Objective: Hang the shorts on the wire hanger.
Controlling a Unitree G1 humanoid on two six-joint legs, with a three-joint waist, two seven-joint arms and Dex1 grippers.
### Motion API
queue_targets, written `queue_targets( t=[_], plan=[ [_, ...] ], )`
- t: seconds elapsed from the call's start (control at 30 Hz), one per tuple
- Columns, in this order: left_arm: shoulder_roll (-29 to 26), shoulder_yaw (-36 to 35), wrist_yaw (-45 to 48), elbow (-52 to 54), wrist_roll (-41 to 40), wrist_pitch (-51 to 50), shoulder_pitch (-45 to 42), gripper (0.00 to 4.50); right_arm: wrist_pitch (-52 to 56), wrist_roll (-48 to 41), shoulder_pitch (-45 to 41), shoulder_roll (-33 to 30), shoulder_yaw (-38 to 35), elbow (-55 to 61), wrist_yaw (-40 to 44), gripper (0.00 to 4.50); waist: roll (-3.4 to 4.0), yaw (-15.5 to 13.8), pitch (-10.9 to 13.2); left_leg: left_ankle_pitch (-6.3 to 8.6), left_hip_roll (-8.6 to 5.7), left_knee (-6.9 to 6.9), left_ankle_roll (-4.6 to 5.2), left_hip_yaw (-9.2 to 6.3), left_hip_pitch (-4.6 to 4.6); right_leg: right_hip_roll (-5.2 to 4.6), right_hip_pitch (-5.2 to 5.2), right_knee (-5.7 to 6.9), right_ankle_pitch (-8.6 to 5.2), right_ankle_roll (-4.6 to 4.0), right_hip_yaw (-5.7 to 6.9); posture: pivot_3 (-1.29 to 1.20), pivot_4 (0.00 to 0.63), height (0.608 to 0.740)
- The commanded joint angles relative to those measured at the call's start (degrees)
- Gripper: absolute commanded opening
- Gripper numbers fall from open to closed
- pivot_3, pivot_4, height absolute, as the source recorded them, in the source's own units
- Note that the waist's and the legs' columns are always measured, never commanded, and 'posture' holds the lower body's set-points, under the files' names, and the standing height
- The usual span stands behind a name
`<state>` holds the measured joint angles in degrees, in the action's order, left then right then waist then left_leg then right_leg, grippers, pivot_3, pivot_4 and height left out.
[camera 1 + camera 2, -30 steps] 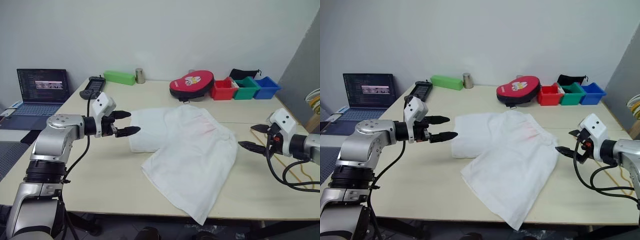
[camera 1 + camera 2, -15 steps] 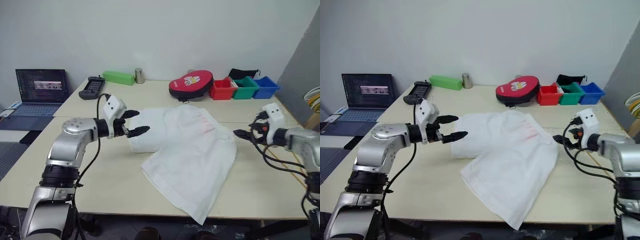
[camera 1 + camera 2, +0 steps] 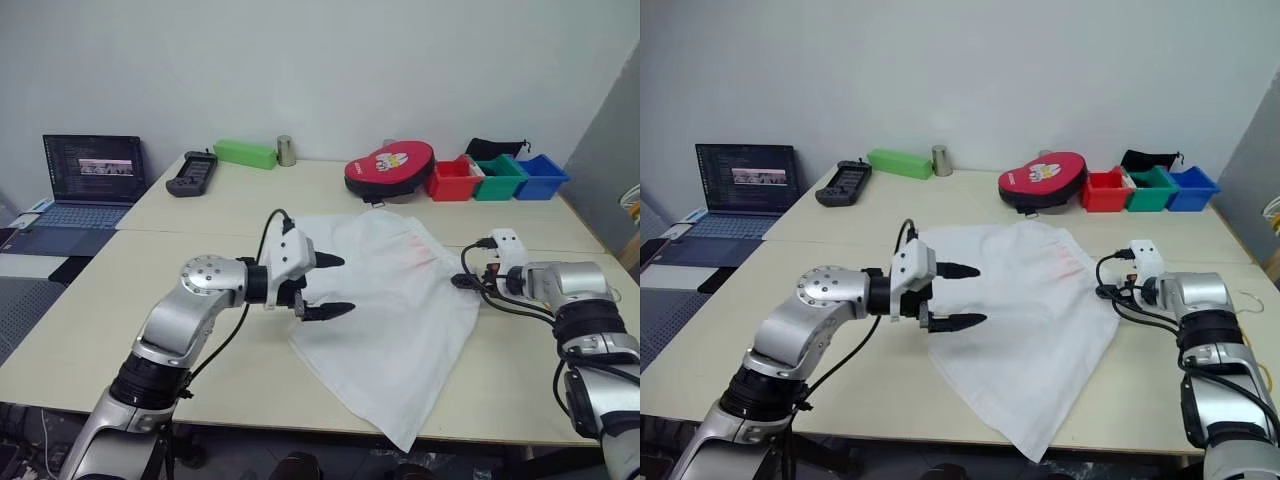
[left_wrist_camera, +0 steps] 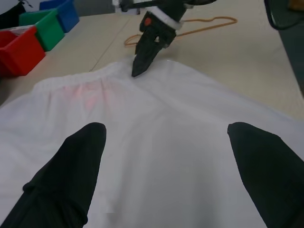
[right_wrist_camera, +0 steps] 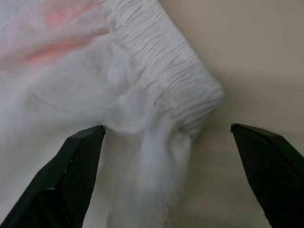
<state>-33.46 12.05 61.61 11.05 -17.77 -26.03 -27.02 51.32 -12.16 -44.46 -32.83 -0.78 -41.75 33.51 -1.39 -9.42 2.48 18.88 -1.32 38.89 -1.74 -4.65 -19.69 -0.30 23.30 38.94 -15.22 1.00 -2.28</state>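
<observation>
The white shorts (image 3: 395, 300) lie spread on the table with their gathered waistband (image 5: 171, 80) toward the right and a faint pink print (image 3: 415, 250) near it. My left gripper (image 3: 346, 285) hovers open over the shorts' left leg, pointing right, with nothing between its fingers (image 4: 80, 161). At the waistband's right corner sits my right gripper (image 5: 167, 127), open, with one finger on each side of the corner fabric. The wire hanger (image 4: 228, 19), thin and yellowish, lies flat on the table beyond the right gripper.
Along the table's back edge stand a green box (image 3: 245, 153), a metal cup (image 3: 286, 150), a black controller (image 3: 192, 172), a red case (image 3: 390, 170) and red (image 3: 455, 178), green (image 3: 497, 175) and blue bins (image 3: 540, 172). A laptop (image 3: 95, 170) sits far left.
My left gripper has swung right, from beside the shorts to over their left leg. My right gripper has dropped and come in to the waistband's right corner. The view has shifted a little.
</observation>
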Motion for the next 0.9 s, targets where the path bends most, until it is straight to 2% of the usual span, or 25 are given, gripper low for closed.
queue_targets(
  t=[0.03,0.33,0.47,0.53,0.7,0.8,0.9],
  plan=[
    [-0.07,-0.80,-0.56,0.11,0.26,1.13,-1.26,4.37,0.28,-1.21,-2.39,-0.47,-3.54,-0.98,-0.47,3.54,0.01,-0.02,-0.01,0.00,0.00,0.00,0.00,0.00,0.00,0.00,0.00,0.00,0.00,0.00,0.00,0.34,0.000,0.740],
    [-1.03,-1.34,-0.46,-2.01,0.78,2.25,-0.73,4.37,3.26,-1.56,-0.83,-1.74,-7.54,-0.37,-2.30,1.15,0.02,0.08,-0.01,0.00,-0.02,0.00,0.00,0.01,0.01,0.05,0.00,0.00,0.00,0.00,0.00,0.32,0.000,0.740],
    [-1.22,-1.62,-0.70,-3.19,1.14,2.90,-0.41,4.37,10.54,-3.58,4.08,-2.88,-10.52,8.30,-3.29,0.25,0.03,0.04,-0.01,0.00,-0.01,0.00,0.00,0.00,-0.01,0.05,0.00,-0.01,0.00,-0.01,0.00,0.31,0.000,0.740],
    [-1.17,-1.70,-0.74,-3.52,1.21,3.11,-0.32,4.37,14.14,-4.80,6.81,-3.13,-11.62,13.43,-3.72,0.06,0.06,-0.04,-0.03,0.00,0.00,0.00,0.00,-0.03,-0.04,0.04,0.00,-0.03,0.00,-0.01,0.02,0.31,0.000,0.740],
    [-1.29,-1.95,-0.74,-4.64,1.19,3.91,0.29,4.37,28.42,-8.92,15.48,-2.05,-18.33,31.54,-6.66,0.06,0.07,0.02,-0.04,0.00,0.01,0.00,0.01,-0.08,-0.05,0.04,0.00,-0.02,0.00,0.00,0.06,0.29,0.000,0.740],
    [-1.99,-2.02,-0.32,-4.49,1.06,3.93,1.08,4.37,37.78,-9.11,19.49,0.98,-23.61,42.25,-9.90,0.06,0.13,0.07,-0.08,0.00,0.00,0.00,0.01,-0.06,-0.04,0.04,-0.01,0.00,0.00,0.00,0.04,0.28,0.000,0.740],
    [-2.53,-2.10,0.02,-4.21,0.97,3.78,1.56,4.37,41.17,-10.78,24.37,5.10,-27.54,50.70,-14.26,0.06,0.12,0.18,-0.10,0.00,0.00,0.00,0.02,-0.05,-0.01,0.09,-0.02,0.01,0.00,0.00,0.03,0.27,0.000,0.740]
  ],
)
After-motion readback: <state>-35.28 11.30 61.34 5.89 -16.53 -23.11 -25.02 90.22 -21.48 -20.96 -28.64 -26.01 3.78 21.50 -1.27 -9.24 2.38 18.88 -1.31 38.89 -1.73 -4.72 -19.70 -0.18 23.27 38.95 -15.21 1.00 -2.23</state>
